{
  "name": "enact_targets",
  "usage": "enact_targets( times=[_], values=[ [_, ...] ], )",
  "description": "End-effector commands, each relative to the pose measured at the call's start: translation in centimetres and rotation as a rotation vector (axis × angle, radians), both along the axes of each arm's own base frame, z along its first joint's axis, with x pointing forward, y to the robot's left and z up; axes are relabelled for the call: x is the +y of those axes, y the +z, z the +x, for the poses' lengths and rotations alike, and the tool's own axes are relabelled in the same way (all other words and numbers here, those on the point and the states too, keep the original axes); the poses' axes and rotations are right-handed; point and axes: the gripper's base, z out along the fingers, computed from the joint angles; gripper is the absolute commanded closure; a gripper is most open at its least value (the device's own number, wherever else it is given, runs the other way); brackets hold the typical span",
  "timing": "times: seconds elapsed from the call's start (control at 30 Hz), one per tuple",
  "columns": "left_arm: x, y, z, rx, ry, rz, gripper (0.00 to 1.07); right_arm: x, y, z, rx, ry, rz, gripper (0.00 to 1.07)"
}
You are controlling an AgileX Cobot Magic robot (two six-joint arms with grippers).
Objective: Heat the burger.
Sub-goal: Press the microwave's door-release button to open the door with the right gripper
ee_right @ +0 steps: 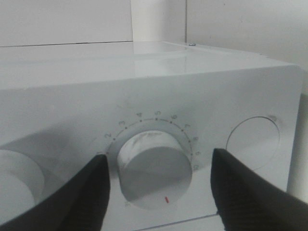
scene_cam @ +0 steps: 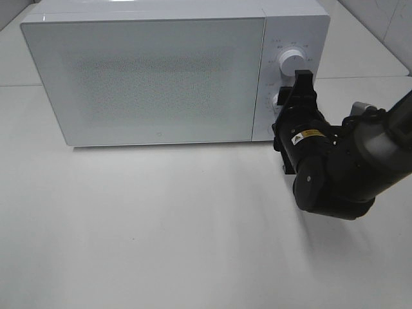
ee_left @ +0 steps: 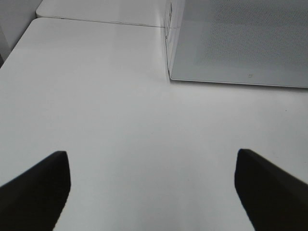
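The burger is out of view. The white microwave [scene_cam: 161, 77] stands at the back of the table with its door shut, and its front corner shows in the left wrist view [ee_left: 240, 43]. My right gripper [scene_cam: 298, 87] is at the control panel, its fingers straddling the lower timer knob [ee_right: 154, 168]. There the right gripper [ee_right: 160, 159] is open, with a gap between each finger and the knob. Over bare table in front of the microwave, my left gripper [ee_left: 151, 163] is open and holds nothing.
An upper knob [scene_cam: 291, 59] sits above the right gripper on the panel. A round door button [ee_right: 252, 142] lies beside the timer knob. The white table [scene_cam: 161, 225] stretches in front of the microwave. A table seam [ee_left: 96, 20] runs behind it.
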Motion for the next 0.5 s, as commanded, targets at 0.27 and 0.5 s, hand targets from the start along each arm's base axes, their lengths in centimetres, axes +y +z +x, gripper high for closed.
enact_targets(
  times=[0.27, 0.5],
  values=[
    [-0.1, -0.1, -0.3, -0.010, -0.005, -0.003, 0.22, -1.1, 2.6, -2.0, -0.198, 0.044, -0.052, 0.48],
    [-0.1, -0.1, -0.3, -0.010, -0.005, -0.003, 0.22, -1.9, 4.1, -4.0, -0.216, 0.111, -0.142, 0.48]
  ],
)
